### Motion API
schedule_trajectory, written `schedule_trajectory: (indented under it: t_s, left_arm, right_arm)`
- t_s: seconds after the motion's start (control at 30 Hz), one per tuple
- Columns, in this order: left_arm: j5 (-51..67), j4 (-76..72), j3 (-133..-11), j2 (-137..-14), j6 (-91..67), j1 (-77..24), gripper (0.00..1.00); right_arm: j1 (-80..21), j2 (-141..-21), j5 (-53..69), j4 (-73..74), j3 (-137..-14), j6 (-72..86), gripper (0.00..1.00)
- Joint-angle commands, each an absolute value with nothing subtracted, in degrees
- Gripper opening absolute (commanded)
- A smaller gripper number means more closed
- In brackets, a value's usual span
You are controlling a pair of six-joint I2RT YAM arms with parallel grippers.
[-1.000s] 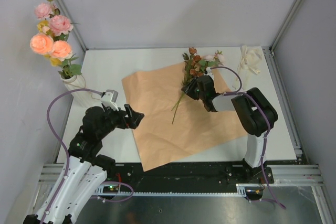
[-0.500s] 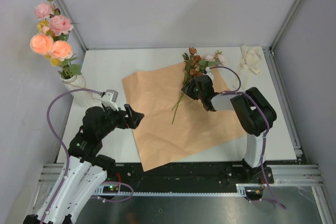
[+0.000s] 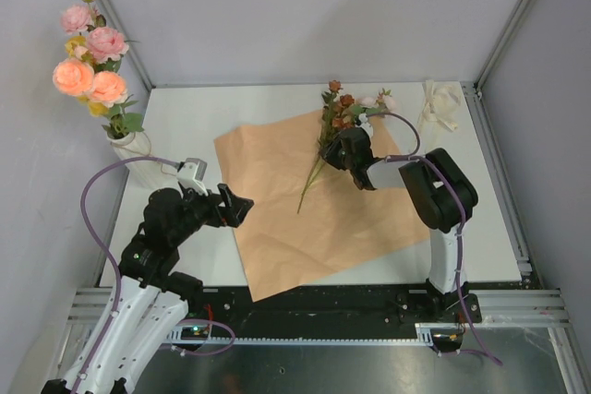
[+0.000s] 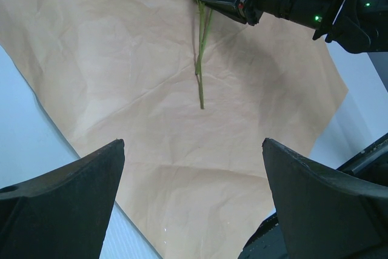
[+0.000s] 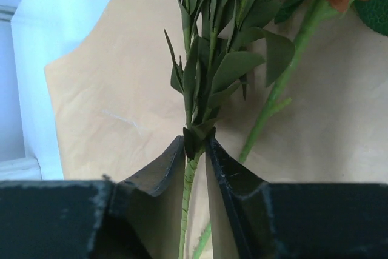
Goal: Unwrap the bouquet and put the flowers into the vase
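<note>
Top external, wrap: paper [image 3: 295,214] flat, ribbon [image 3: 441,106] off; unwrapping looks done.
Top external, vase [image 3: 130,147]: holds several flowers [image 3: 92,53]; small bunch [image 3: 349,108] lies on the paper's far side.
Left wrist, left gripper [image 4: 191,147]: spread wide, empty.
Right wrist, right gripper [image 5: 195,144]: pinches leafy stem [image 5: 209,71]; transfer pending.

The flowers [image 3: 343,110] lie on paper [image 3: 277,214], vase [image 3: 130,146] far left.

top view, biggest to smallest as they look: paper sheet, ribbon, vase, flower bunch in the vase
1. peach-orange paper sheet
2. flower bunch in the vase
3. cream-white vase and cream ribbon: about alike, so not ranked; leaves hide part of the vase.
</note>
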State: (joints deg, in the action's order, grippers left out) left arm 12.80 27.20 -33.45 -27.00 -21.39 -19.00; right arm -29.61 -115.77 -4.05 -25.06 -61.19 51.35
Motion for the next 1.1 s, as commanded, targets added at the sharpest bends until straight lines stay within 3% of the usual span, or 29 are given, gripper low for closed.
schedule_trajectory:
  t_s: [0.0, 0.1, 0.17, 0.53, 1.07]
  left_arm:
    - [14.2, 26.4, -36.0, -27.0, -20.1, -19.2, 1.00]
    - [14.9, 26.5, -36.0, -26.9, -19.8, -19.2, 1.00]
    - [15.3, 26.5, -36.0, -27.1, -19.6, -19.2, 1.00]
    - [15.4, 26.4, -36.1, -27.8, -20.5, -19.2, 1.00]
    - [21.2, 23.6, -43.6, -34.7, -24.7, -19.2, 0.96]
  right_arm:
    - [-29.3, -116.6, -5.5, -25.9, -63.8, 50.1, 0.20]
    - [-28.9, -116.4, -4.3, -27.0, -63.9, 50.0, 0.05]
    - [-28.4, -116.2, -3.0, -27.9, -63.9, 50.5, 0.01]
    - [-28.3, -108.2, 2.5, -28.7, -62.3, 48.3, 0.00]
    - [-37.0, -84.6, 10.8, -36.6, -45.4, 43.2, 0.00]
